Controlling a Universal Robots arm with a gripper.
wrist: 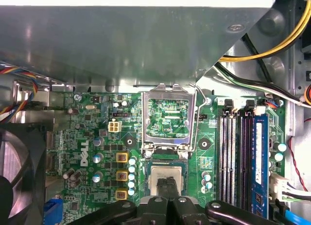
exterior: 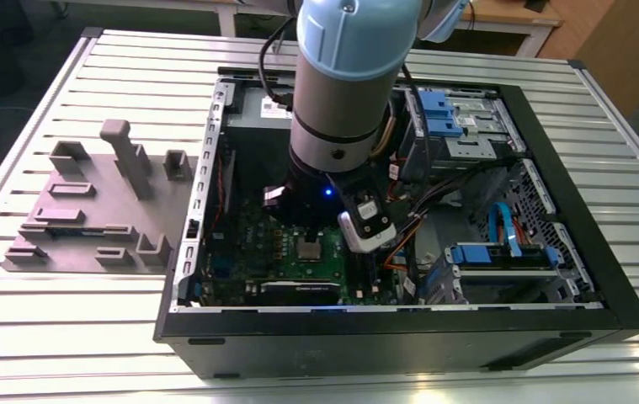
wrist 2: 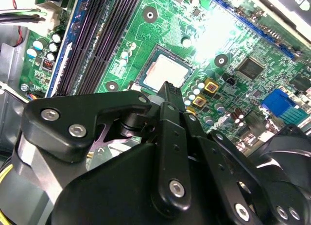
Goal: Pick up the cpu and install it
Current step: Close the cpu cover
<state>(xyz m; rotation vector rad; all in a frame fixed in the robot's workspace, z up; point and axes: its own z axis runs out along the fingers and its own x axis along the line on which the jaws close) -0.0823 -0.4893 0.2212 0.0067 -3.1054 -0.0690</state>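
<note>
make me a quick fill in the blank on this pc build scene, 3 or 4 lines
1. The small flat square silver-grey cpu lies in the socket of the ___ motherboard.
2. The rectangular metal socket frame is ___, not closed over the cpu.
3. The grey moulded fixture tray lies on the slatted metal table, on the exterior view's ___ of the black computer case.
4. The black gripper hovers right over the ___.

Missing words: green; open; left; cpu

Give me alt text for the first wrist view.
The pincer, shut, hangs over the cpu, which lies seated on the green motherboard. The metal frame beside it is flipped open.
</note>
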